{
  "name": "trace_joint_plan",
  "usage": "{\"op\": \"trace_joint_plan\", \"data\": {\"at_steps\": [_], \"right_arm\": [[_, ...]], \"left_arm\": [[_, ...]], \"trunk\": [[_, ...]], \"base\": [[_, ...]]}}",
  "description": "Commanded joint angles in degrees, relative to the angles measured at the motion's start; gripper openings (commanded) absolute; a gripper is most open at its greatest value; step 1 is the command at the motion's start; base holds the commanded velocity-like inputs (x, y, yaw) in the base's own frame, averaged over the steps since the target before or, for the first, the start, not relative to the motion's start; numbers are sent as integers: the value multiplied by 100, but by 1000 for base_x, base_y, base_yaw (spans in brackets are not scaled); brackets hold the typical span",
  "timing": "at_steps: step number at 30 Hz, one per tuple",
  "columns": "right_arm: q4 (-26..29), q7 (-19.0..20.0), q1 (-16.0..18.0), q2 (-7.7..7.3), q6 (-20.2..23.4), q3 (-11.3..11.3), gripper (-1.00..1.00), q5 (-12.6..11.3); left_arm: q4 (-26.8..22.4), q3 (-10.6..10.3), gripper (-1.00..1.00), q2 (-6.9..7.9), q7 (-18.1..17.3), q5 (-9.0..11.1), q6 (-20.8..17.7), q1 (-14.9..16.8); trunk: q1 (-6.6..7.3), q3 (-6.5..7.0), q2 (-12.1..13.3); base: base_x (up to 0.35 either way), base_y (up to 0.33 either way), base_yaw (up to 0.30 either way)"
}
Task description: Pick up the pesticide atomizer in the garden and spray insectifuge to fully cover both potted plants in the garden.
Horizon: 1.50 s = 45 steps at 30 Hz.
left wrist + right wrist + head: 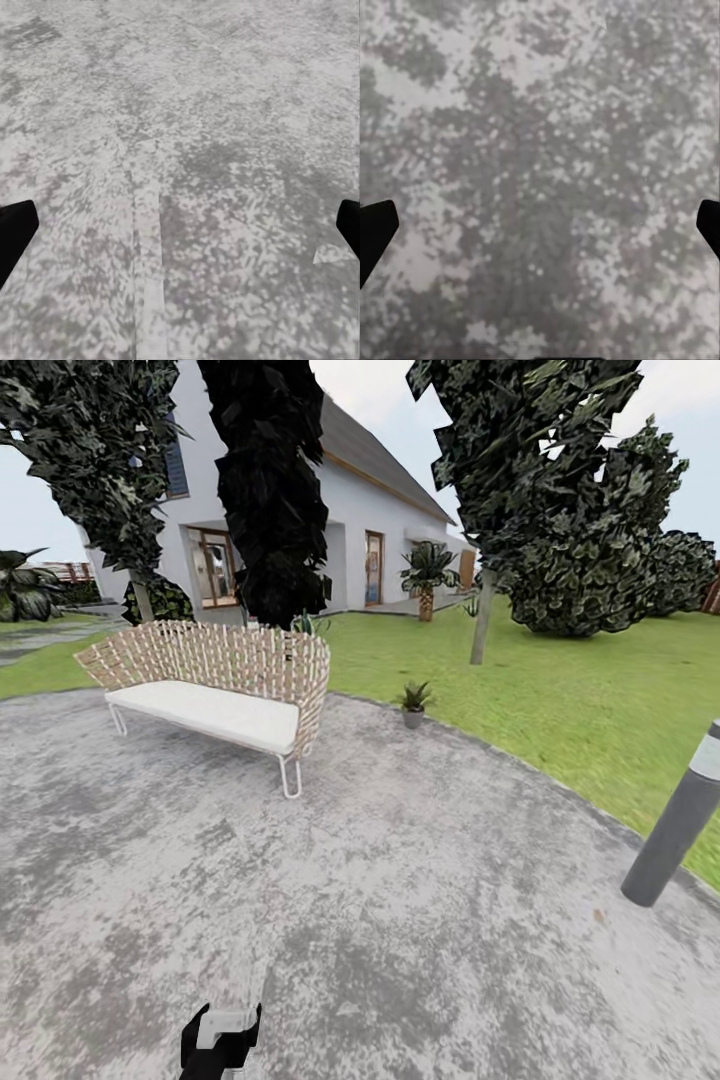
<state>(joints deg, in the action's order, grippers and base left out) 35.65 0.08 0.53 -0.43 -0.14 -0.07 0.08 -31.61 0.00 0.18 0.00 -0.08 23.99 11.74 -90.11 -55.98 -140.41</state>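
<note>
Head view: one potted plant [413,702] sits at the paving [400,900] edge, just right of the wicker sofa [215,680]; robot should drive closer, keeping off the bollard [675,825]. A black gripper part shows at bottom, which arm unclear.

L wrist: left gripper [180,232] spread wide, empty, over paving.

R wrist: right gripper [540,232] spread, empty.
</note>
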Motion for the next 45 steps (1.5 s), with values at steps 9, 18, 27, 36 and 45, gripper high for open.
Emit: {"op": "trace_joint_plan", "data": {"at_steps": [9,18,27,36,45], "right_arm": [[3,1,0,-1,-3,-2,100,1],[3,1,0,-1,-3,-2,100,1],[3,1,0,-9,-3,-2,100,-2],[3,1,0,-10,-3,-2,100,-5],[3,1,0,-10,-3,-2,100,-3]], "left_arm": [[5,0,100,0,0,0,18,4],[5,0,100,0,0,0,18,4],[5,0,100,0,0,0,27,4],[5,0,100,0,0,0,26,4],[5,0,100,0,0,0,23,4]], "trunk": [[-2,16,-2],[-2,24,-2],[-2,24,-2],[-2,24,-2],[-2,24,-2]], "base": [[338,-27,271],[338,-122,276],[97,-40,278],[3,-1,278],[0,0,278]]}}
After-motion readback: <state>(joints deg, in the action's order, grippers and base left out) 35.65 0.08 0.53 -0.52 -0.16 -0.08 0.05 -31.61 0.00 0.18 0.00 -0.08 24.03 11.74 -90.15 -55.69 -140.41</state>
